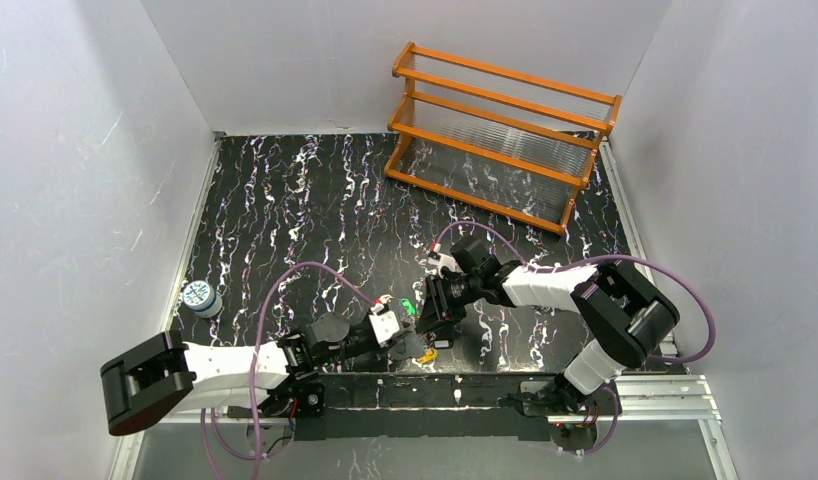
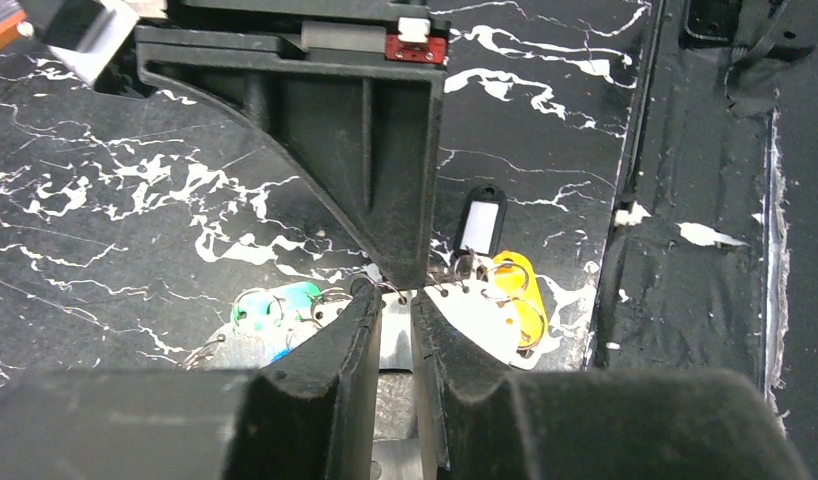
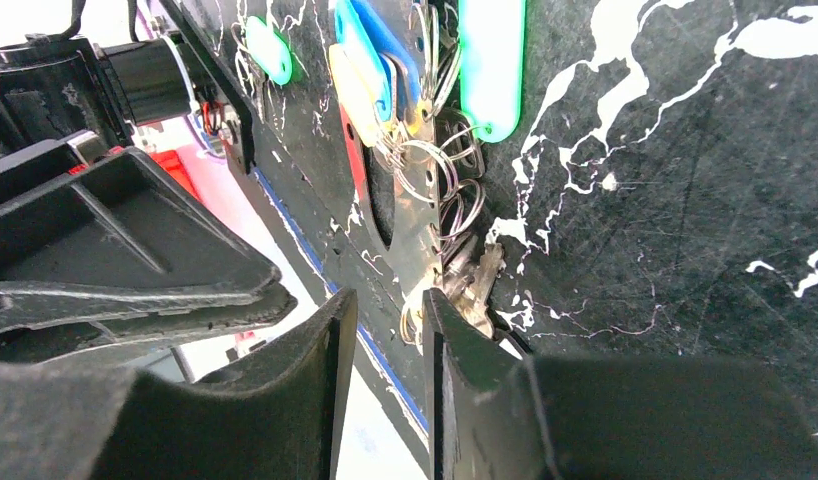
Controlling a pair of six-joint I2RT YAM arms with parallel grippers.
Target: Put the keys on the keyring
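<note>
The keyring (image 2: 475,322), a flat pale silvery piece with small wire rings along its edge, is held up near the table's front edge. My left gripper (image 2: 392,300) is closed to a narrow gap with the keyring's metal filling it. Keys hang from it: a green head (image 2: 285,300), a yellow head (image 2: 515,290) and a dark head with a white label (image 2: 482,222). In the right wrist view the keyring (image 3: 417,235) stands edge-on with blue (image 3: 375,40), green (image 3: 490,60) and yellow (image 3: 355,95) heads. My right gripper (image 3: 390,315) is slightly open, with a wire ring against one finger (image 3: 455,350).
A small blue-white can (image 1: 199,297) stands at the left edge. A wooden rack (image 1: 500,135) stands at the back right. The two grippers (image 1: 403,335) (image 1: 437,322) meet close to the table's front edge (image 1: 465,385); the right finger fills the upper middle of the left wrist view.
</note>
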